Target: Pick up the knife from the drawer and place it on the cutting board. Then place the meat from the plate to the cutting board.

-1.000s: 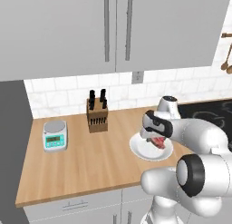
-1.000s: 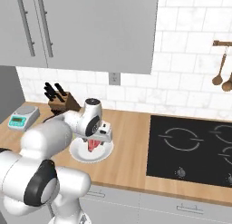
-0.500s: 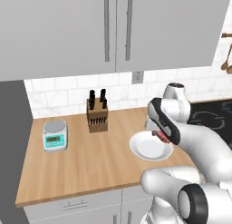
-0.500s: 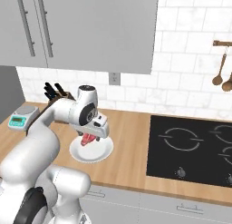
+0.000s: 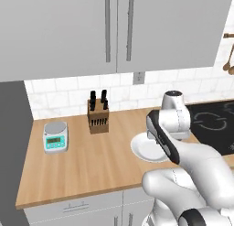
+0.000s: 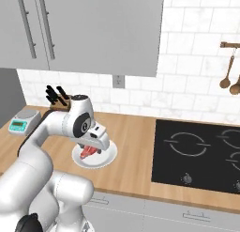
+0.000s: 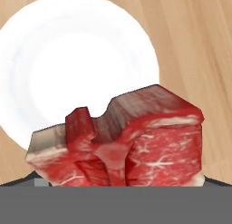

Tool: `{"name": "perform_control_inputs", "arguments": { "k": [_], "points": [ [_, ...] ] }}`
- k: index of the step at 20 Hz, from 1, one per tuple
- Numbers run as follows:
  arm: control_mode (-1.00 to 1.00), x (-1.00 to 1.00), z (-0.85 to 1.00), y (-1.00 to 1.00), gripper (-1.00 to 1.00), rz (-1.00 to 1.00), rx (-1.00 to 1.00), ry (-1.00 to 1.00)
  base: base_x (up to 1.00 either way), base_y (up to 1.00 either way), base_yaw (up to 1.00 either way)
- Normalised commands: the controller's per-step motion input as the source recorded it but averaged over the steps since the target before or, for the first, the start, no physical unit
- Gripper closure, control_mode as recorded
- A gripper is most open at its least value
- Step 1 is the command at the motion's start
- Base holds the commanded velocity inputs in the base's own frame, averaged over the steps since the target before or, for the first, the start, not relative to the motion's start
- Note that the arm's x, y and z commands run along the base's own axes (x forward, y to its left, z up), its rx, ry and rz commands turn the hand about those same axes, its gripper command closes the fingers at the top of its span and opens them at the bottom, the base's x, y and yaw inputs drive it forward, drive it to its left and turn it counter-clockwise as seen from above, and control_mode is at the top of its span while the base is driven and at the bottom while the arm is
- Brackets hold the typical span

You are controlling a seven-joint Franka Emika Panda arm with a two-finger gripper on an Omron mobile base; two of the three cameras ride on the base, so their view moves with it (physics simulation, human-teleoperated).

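Observation:
The meat (image 7: 131, 141), a red slab with pale streaks, fills the lower half of the hand view and hides the fingertips. My gripper (image 6: 90, 149) is shut on it and holds the meat (image 6: 87, 152) just above the plate (image 6: 105, 159). The white plate (image 7: 68, 60) lies bare on the wooden counter below. In the left base view my own arm covers the hand, and only the plate (image 5: 142, 149) shows. The knife and the cutting board are out of view.
A wooden block with black-handled knives (image 5: 98, 116) stands at the back of the counter. A small white scale (image 5: 55, 137) sits to its left. The black hob (image 6: 201, 156) lies to the right of the plate. Wooden spoons (image 6: 229, 78) hang on the wall.
The gripper, shut on the meat on the plate a second ago, has lifted it clear. The plate is now bare and the arm's upper links have swung round.

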Motion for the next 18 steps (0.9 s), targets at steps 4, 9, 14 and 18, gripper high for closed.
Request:
{"name": "perform_control_inputs", "arguments": {
  "k": [4, 9, 14, 18],
  "points": [
    [-1.0, 0.0, 0.0, 0.0, 1.0, 0.0, 0.0, 0.0, 0.0, 0.0, 0.0],
    [1.0, 0.0, 0.0, 0.0, 1.0, 0.0, 0.0, 0.0, -0.25, -0.02, -0.01],
    [1.0, 0.0, 0.0, 0.0, 1.0, 0.0, 0.0, 0.0, -0.85, -0.01, -0.3],
    [1.0, 0.0, 0.0, 0.0, 1.0, 0.0, 0.0, 0.0, -0.14, -0.35, -0.49]
  ]
}}
